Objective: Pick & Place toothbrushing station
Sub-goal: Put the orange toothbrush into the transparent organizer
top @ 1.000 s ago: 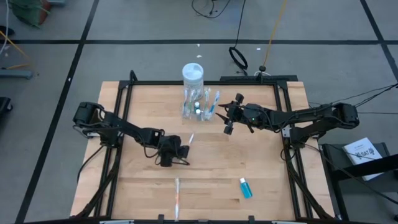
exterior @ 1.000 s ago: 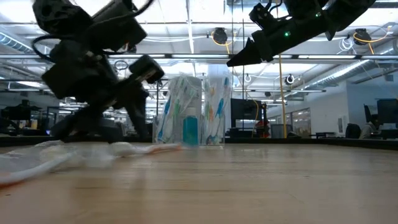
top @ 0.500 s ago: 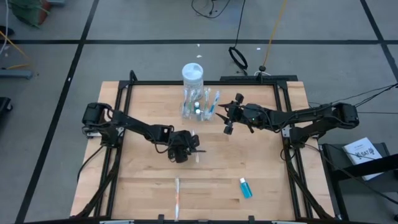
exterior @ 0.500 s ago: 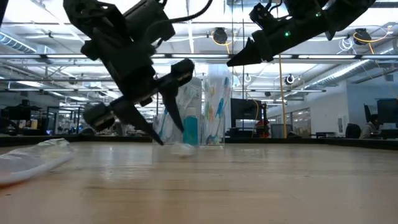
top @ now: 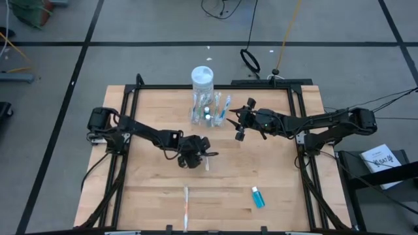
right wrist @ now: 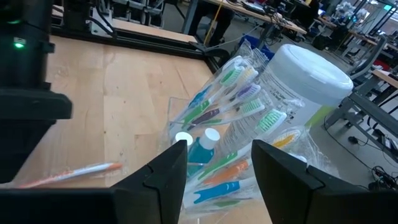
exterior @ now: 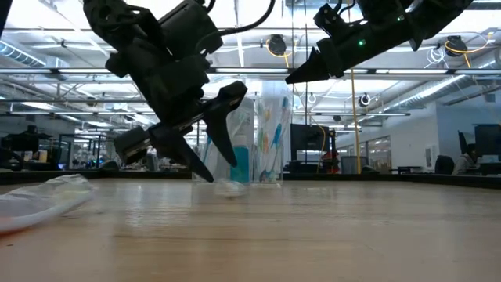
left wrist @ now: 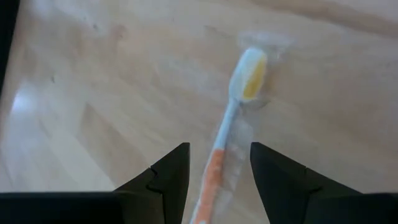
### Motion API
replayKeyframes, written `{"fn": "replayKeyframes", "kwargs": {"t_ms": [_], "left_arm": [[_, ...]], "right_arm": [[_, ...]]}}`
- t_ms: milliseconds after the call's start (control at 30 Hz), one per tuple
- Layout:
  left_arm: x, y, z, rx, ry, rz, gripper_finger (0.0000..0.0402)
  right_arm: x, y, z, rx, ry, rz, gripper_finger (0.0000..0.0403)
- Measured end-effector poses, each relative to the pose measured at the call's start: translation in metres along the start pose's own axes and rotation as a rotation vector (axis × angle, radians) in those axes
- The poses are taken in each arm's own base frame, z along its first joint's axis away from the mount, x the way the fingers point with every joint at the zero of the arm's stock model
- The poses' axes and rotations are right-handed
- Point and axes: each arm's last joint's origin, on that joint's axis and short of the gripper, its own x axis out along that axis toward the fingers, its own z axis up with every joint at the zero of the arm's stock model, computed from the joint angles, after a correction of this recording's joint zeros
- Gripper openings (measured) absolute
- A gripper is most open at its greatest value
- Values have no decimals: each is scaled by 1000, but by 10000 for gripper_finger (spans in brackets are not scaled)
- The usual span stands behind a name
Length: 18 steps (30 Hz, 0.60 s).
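The toothbrushing station, a clear holder full of wrapped toothbrushes, stands at the table's far middle, in front of a white lidded jar. My right gripper hovers open just to its right, well above the table, with the holder ahead of its fingers. My left gripper is at the table's middle, open and slanting down. Its fingers stand on either side of a wrapped, orange-handled toothbrush that lies flat on the wood; I see no touch.
Another wrapped toothbrush lies near the table's front edge, showing large at the left of the low view. A small blue bottle lies at the front right. A black frame runs round the tabletop.
My left gripper has gone toward the table's right, over the wrapped toothbrush at the middle, and has rolled about its own axis, staying open. My right gripper has kept still.
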Motion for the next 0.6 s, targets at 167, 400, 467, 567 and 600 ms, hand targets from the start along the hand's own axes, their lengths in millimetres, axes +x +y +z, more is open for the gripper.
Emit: {"fn": "replayKeyframes", "kwargs": {"t_ms": [167,400,467,567,600], "left_arm": [[-1,6,-8,-7,-65,-16,175],[14,6,-21,-79,-114,-31,175],[20,4,-24,-87,-110,-44,175],[27,1,-26,-84,-102,-46,175],[29,1,-26,-85,-93,-45,175]], "right_arm": [[0,0,0,0,0,0,171],[0,0,0,0,0,0,171],[0,0,0,1,-2,-1,171],[0,0,0,0,0,0,171],[0,0,0,0,-1,0,171]]}}
